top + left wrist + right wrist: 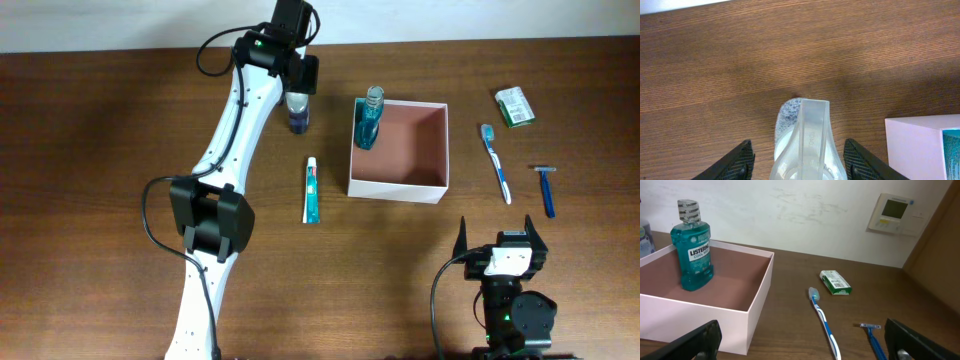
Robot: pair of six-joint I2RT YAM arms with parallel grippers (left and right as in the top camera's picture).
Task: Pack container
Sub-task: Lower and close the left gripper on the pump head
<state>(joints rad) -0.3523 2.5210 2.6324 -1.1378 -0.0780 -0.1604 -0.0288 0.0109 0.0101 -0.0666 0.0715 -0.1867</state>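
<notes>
The container (395,190) is a square open box with white walls and a pinkish-brown inside, standing mid-table. A teal mouthwash bottle (370,120) stands upright in its back left corner, also seen from the right wrist (692,255). Left of the box stands a small clear-capped bottle (298,112) with a dark blue body. My left gripper (298,95) reaches down over it. In the left wrist view its jaws (797,145) have closed in on the clear-capped bottle (805,140), which still rests on the table. My right gripper (502,235) hangs open near the front edge, holding nothing.
A toothpaste tube (312,190) lies in front of the left gripper. Right of the box lie a blue toothbrush (497,162), a blue razor (546,188) and a green packet (514,106). The box corner (912,145) sits just right of the left gripper.
</notes>
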